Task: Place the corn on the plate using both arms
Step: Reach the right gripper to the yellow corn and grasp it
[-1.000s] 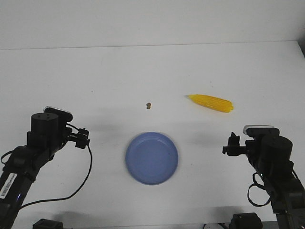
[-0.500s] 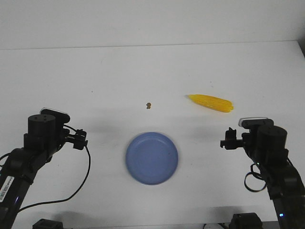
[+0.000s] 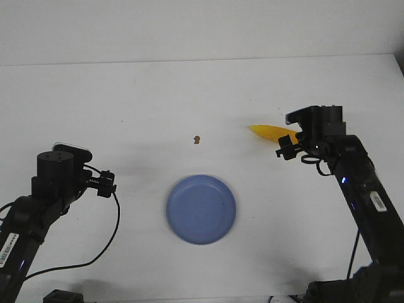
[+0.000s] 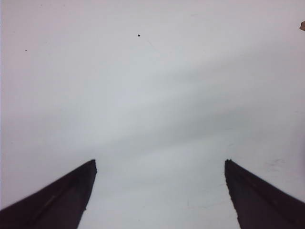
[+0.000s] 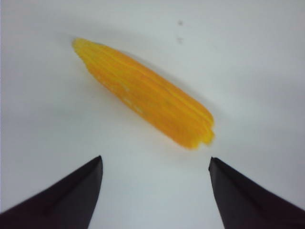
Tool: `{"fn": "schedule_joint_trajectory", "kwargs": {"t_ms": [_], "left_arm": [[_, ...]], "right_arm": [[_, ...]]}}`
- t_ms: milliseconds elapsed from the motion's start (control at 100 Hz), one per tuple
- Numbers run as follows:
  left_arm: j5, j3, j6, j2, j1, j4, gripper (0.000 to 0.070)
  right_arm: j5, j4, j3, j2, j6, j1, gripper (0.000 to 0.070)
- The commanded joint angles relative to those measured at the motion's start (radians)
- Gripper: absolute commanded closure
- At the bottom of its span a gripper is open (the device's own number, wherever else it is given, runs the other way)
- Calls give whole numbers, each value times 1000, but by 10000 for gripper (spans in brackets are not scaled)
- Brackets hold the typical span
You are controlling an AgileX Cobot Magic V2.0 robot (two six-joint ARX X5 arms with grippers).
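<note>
The yellow corn (image 3: 266, 132) lies on the white table at the right, its pointed end toward the middle. Its blunt end is hidden behind my right arm (image 3: 319, 136), which hangs over it. In the right wrist view the corn (image 5: 143, 93) lies slantwise just beyond my right gripper (image 5: 156, 162), which is open with only bare table between the fingers. The blue plate (image 3: 201, 209) sits empty at the front centre. My left arm (image 3: 60, 173) stays at the front left, well apart from the plate. My left gripper (image 4: 160, 163) is open over bare table.
A tiny brown speck (image 3: 197, 139) lies behind the plate, also showing as a speck (image 4: 302, 26) at the edge of the left wrist view. A black cable (image 3: 113, 233) loops from the left arm. The table's far edge meets a white wall.
My right arm has swung forward from the front right to just over the corn's blunt end. The left arm barely moved. Corn and plate have not moved.
</note>
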Motion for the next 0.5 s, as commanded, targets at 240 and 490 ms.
{"fn": "schedule_joint_trajectory", "kwargs": {"t_ms": [240, 490], "left_arm": [[-2, 10, -5, 10, 1, 12, 150], [-2, 10, -6, 10, 1, 15, 150]], "right_arm": [[-125, 39, 188, 225, -169, 3, 227], [-160, 57, 188, 285, -257, -1, 226]]}}
